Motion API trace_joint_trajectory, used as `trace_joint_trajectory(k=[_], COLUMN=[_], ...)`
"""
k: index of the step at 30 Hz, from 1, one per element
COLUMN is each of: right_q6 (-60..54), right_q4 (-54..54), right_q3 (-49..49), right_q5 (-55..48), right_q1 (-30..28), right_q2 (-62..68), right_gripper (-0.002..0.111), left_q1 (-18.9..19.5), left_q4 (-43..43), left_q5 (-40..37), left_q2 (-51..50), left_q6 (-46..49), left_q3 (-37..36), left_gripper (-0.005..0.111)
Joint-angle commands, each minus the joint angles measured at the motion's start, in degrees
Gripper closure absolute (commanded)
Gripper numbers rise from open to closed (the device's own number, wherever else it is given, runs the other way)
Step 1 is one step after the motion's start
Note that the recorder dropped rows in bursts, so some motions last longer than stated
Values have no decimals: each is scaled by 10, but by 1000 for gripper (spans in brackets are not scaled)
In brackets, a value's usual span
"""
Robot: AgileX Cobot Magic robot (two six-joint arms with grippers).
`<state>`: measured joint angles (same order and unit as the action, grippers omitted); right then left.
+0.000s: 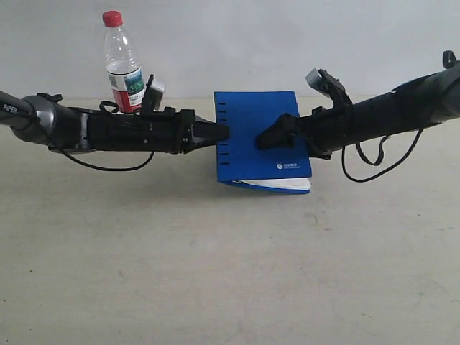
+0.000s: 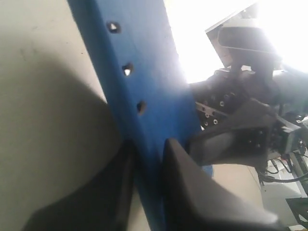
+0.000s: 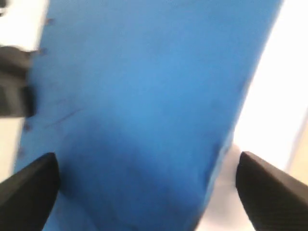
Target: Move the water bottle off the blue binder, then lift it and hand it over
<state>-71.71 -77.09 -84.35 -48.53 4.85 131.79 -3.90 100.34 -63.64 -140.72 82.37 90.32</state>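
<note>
So the flat, matte blue binder [image 1: 251, 108] was held tilted over the beige table [image 1: 215, 273], with white pages [image 1: 284, 185] peeking out at 5 o'clock. The left gripper [image 1: 219, 132] was pinching its slotted spine edge at 9 o'clock. The right gripper [image 1: 267, 136] came in from 3 o'clock, fingers spread wide over the cover. The clear plastic water bottle [image 1: 123, 68] stood upright at 10 o'clock, off the binder, its base hidden behind the left arm [image 1: 108, 131].

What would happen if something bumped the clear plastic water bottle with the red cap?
The clear plastic water bottle with the red cap stands upright, tall and narrow, so it would probably tip easily. Being round, it would likely roll once down. The plastic looks thin, so it is probably light.
</note>
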Motion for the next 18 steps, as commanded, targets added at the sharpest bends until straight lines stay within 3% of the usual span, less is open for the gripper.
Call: trace_joint_trajectory(k=[1,3,5,12,18], right_q6=[41,42,59,84,107], right_q4=[50,51,59,84,80], right_q3=[8,8,8,8,8], right_q5=[121,121,120,149,152], right_q1=[-2,-2,-2,-2,-2], right_q2=[20,20,20,20,27], right_gripper=[18,23,35,109,108], left_q1=[-8,-8,-8,-13,-39], left_q4=[-4,-4,-4,-4,-4], left_q5=[-63,-63,-63,-63,-63], left_q2=[14,14,14,14,14], left_q6=[16,16,14,-17,-14], left_q3=[7,7,7,7,7], left_gripper=[102,102,102,98,69])
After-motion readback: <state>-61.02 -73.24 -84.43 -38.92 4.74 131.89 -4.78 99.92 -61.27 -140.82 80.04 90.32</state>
